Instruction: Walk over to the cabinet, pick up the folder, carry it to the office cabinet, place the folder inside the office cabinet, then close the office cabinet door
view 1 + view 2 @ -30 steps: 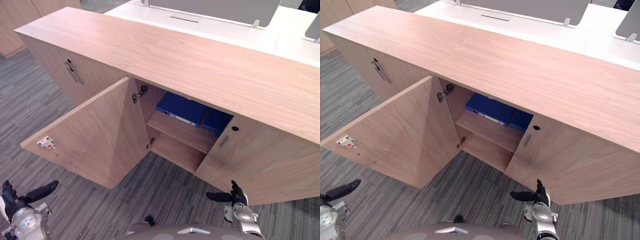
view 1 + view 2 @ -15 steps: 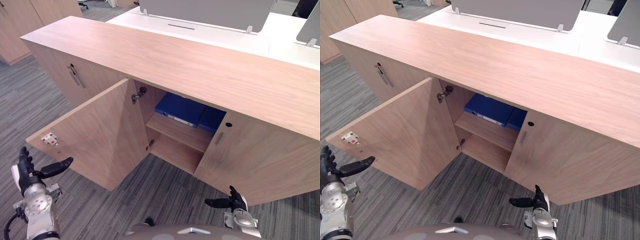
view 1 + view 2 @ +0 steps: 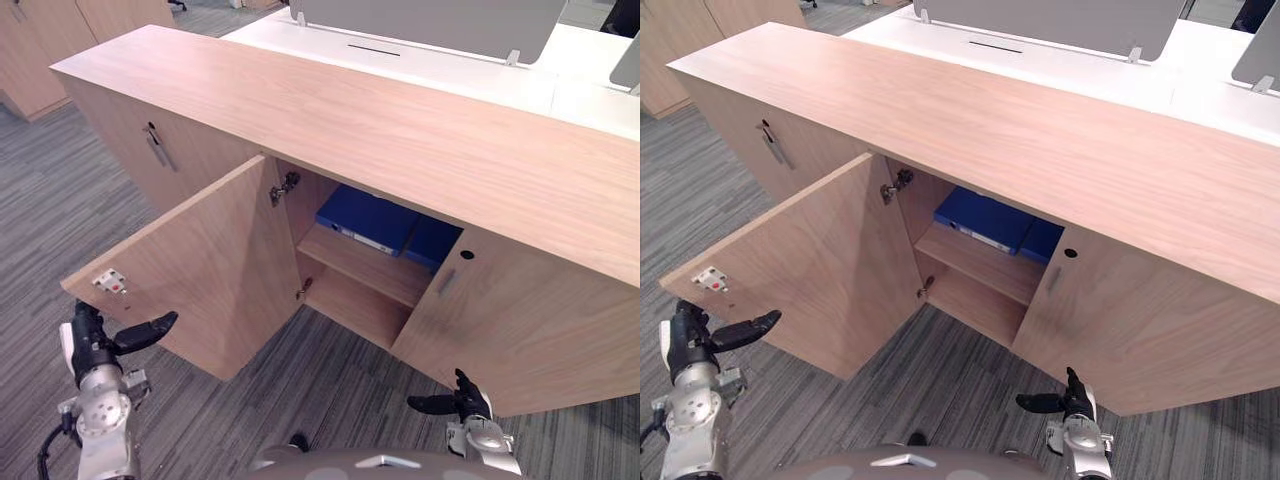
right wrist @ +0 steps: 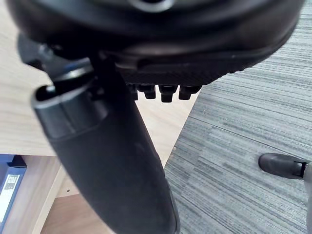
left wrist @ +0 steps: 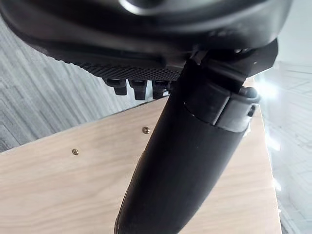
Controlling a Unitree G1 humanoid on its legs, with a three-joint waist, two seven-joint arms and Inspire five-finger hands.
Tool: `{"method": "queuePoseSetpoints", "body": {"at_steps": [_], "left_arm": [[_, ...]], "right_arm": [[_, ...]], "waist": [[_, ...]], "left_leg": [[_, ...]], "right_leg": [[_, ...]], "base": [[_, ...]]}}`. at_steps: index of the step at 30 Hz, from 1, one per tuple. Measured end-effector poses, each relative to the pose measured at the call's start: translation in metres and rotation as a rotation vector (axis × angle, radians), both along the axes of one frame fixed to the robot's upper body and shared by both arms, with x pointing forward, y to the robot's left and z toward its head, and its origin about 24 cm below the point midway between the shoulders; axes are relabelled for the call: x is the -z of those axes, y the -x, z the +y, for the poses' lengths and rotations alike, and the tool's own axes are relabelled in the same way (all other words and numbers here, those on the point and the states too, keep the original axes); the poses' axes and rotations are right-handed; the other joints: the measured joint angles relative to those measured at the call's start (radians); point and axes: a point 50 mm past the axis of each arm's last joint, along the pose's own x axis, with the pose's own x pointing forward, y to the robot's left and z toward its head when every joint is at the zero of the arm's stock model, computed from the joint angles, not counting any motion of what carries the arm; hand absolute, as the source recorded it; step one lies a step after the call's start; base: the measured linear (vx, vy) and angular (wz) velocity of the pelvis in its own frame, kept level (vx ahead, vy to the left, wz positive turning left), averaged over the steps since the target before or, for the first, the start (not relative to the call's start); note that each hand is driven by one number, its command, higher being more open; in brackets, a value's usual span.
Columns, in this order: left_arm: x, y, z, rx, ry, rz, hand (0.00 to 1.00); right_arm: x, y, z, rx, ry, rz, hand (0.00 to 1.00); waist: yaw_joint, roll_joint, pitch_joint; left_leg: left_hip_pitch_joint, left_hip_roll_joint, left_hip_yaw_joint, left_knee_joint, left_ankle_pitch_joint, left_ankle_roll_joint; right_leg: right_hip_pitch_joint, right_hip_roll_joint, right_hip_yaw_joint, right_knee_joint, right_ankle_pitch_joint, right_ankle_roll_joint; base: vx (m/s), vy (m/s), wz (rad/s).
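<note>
Folder [image 3: 364, 219] sits inside office cabinet [image 3: 400, 140]; open door's [image 3: 205, 268] free edge just beside left hand [image 3: 92, 347], spread, empty; right hand [image 3: 463, 403] loose, empty, farther off.

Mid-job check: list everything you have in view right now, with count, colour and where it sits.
office cabinet: one, light wood, long and low, across the view.
open door: one, light wood, swung out on the robot's left side.
latch: one, white with red, near the open door's free edge.
folder: one, blue with a white label, flat on the upper shelf inside.
darker blue item: one, beside the folder; too hidden to identify.
metal handles: three, silver, two on the closed doors further left, one on the right door.
desk: white, behind the cabinet.
carpet: grey, striped, in front.
left hand: open, close to the open door's free edge.
right hand: open, low before the right door.
</note>
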Motion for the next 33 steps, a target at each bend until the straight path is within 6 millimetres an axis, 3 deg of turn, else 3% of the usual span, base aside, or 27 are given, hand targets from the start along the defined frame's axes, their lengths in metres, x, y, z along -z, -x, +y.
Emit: {"method": "queuePoseSetpoints", "body": {"at_steps": [10, 20, 25, 29, 31, 32, 33], "left_arm": [[0.027, 0.031, -0.044, 0.102, 0.14, 0.063, 1.0], [0.067, 0.067, -0.093, 0.258, 0.294, 0.32, 1.0], [0.09, 0.079, -0.131, 0.455, 0.317, 0.5, 1.0], [0.091, 0.066, -0.164, 0.682, 0.294, 0.517, 1.0], [0.088, 0.047, -0.178, 0.782, 0.253, 0.486, 1.0], [0.081, 0.025, -0.189, 0.839, 0.213, 0.427, 1.0], [0.078, 0.016, -0.193, 0.85, 0.203, 0.402, 1.0]], "right_arm": [[0.003, 0.008, 0.002, -0.019, -0.004, 0.026, 1.0], [0.004, 0.008, 0.011, -0.086, -0.002, 0.038, 1.0], [0.008, 0.016, 0.016, -0.108, -0.008, 0.07, 1.0], [0.009, 0.016, 0.017, -0.095, -0.006, 0.076, 1.0], [0.01, 0.018, 0.018, -0.09, -0.003, 0.08, 1.0], [0.01, 0.019, 0.018, -0.086, -0.002, 0.083, 1.0], [0.01, 0.019, 0.018, -0.085, -0.001, 0.084, 1.0]], "waist": [[0.008, 0.009, -0.005], [0.009, 0.013, -0.008], [-0.014, 0.018, -0.011], [-0.061, 0.021, -0.024], [-0.073, 0.016, -0.05], [-0.088, 0.012, -0.067], [-0.094, 0.011, -0.071]], "left_leg": [[-0.014, -0.003, 0.001, -0.003, 0.007, 0.003], [-0.042, -0.003, 0.043, 0.002, 0.013, 0.004], [-0.044, -0.001, 0.083, 0.002, 0.011, 0.0], [-0.045, -0.002, 0.111, 0.001, 0.011, 0.0], [-0.046, -0.002, 0.129, 0.001, 0.006, 0.0], [-0.042, -0.001, 0.147, 0.001, 0.001, -0.001], [-0.04, -0.002, 0.151, 0.001, -0.001, 0.0]], "right_leg": [[-0.018, -0.004, 0.007, 0.002, 0.006, 0.01], [-0.074, -0.004, 0.061, 0.013, 0.024, 0.016], [-0.107, -0.002, 0.11, 0.03, 0.031, 0.024], [-0.126, 0.001, 0.156, 0.03, 0.033, 0.028], [-0.138, 0.003, 0.176, 0.029, 0.038, 0.029], [-0.141, 0.005, 0.196, 0.022, 0.045, 0.028], [-0.141, 0.006, 0.201, 0.019, 0.049, 0.028]], "base": [[-0.05, -0.006, 0.0], [-0.04, 0.01, -0.13], [-0.06, 0.014, -0.23], [-0.04, 0.015, -0.28], [0.0, 0.022, -0.33], [0.01, 0.019, -0.34], [0.02, 0.017, -0.31]]}}
